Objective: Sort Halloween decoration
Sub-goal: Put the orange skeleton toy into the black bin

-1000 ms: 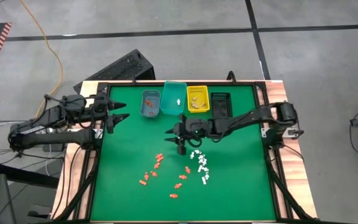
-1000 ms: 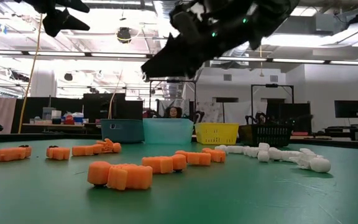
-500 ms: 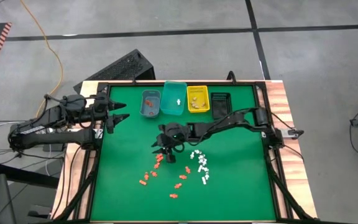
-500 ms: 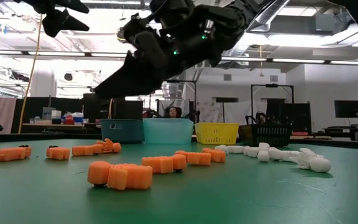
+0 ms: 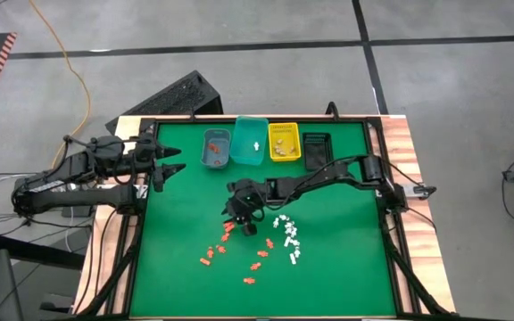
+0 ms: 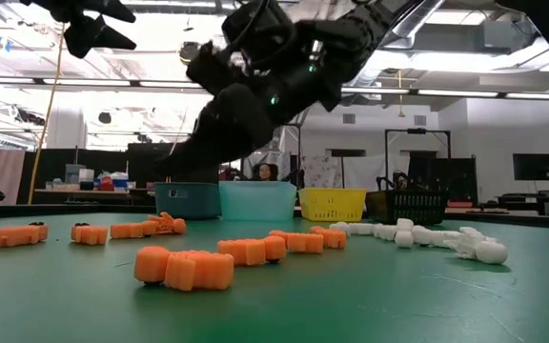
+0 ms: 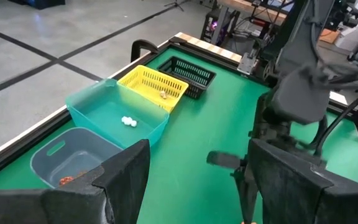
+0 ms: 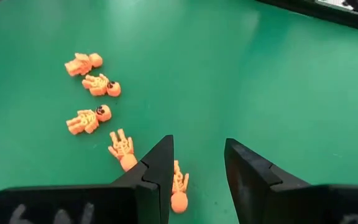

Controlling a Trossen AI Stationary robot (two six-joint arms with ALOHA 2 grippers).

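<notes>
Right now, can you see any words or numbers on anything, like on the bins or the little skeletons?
No words or numbers can be read.
The bins, such as the yellow bin, show no label.
The orange skeleton figures have only painted bones and faces, no letters.
Pale marks on the right gripper's finger are cut off, too unclear to read.

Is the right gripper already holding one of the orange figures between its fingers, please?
No: in the right wrist view the right gripper stands open and empty, one orange figure lying on the mat below the gap.
</notes>
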